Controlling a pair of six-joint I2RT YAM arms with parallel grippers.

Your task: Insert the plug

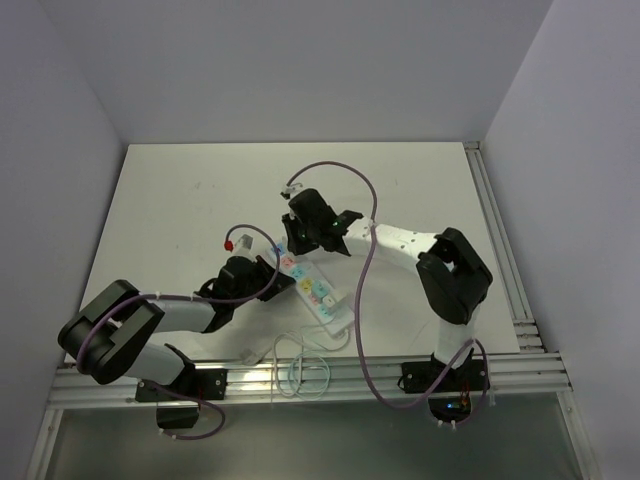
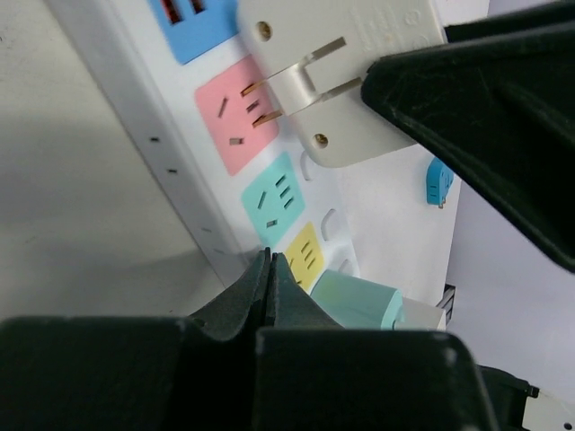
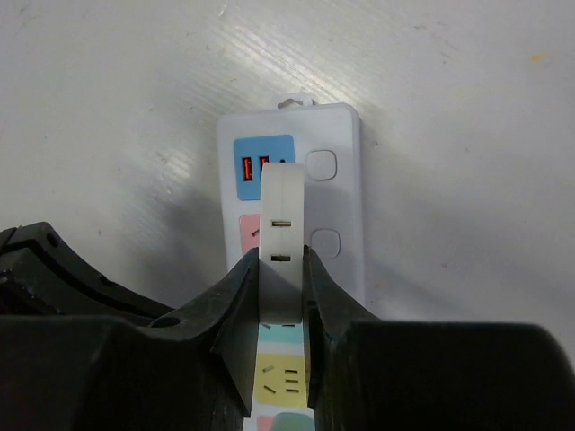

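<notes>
A white power strip [image 1: 318, 292] with blue, pink, teal and yellow sockets lies near the table's front middle. It also shows in the right wrist view [image 3: 346, 180] and the left wrist view [image 2: 171, 153]. My right gripper [image 3: 281, 269] is shut on a white plug [image 3: 281, 215] and holds it just above the pink socket [image 2: 235, 121]. In the left wrist view the plug [image 2: 350, 63] has its two metal prongs close over that socket, not inside it. My left gripper [image 2: 269, 260] is shut and empty, its tips resting at the strip's edge beside the yellow socket [image 2: 304, 254].
A teal plug [image 2: 358, 301] sits in the strip past the yellow socket. A loose white cable [image 1: 300, 365] coils at the table's front edge. Purple arm cables [image 1: 360, 290] hang over the strip. A small red piece [image 1: 228, 243] is on my left arm's cable, left of the strip.
</notes>
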